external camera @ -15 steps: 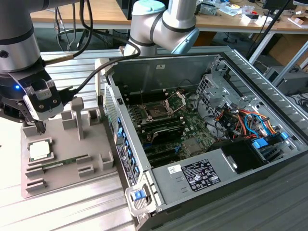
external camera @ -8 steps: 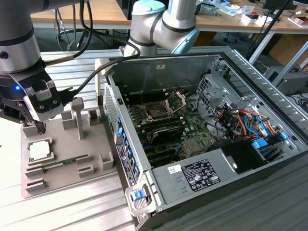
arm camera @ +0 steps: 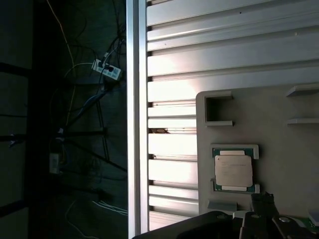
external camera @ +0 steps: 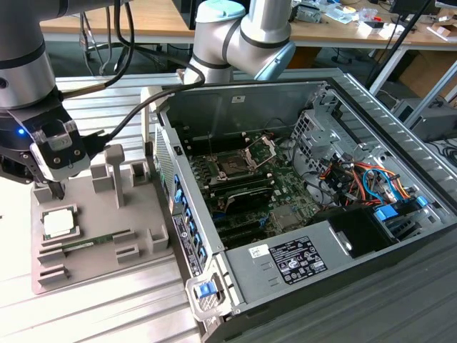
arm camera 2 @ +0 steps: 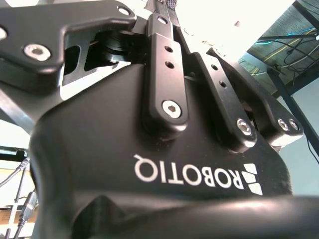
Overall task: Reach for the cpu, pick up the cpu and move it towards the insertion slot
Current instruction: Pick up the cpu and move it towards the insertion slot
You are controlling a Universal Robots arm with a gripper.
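Hovering close over the cpu, the tool — closed.

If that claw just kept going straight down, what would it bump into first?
Likely the cpu lying in the grey tray, or the tray right beside it: the gripper points down near the chip's edge, and depth is unclear.

The grey metal computer case ran off the exterior view's bottom edge. The inside of the small square dark socket was too small to tell.
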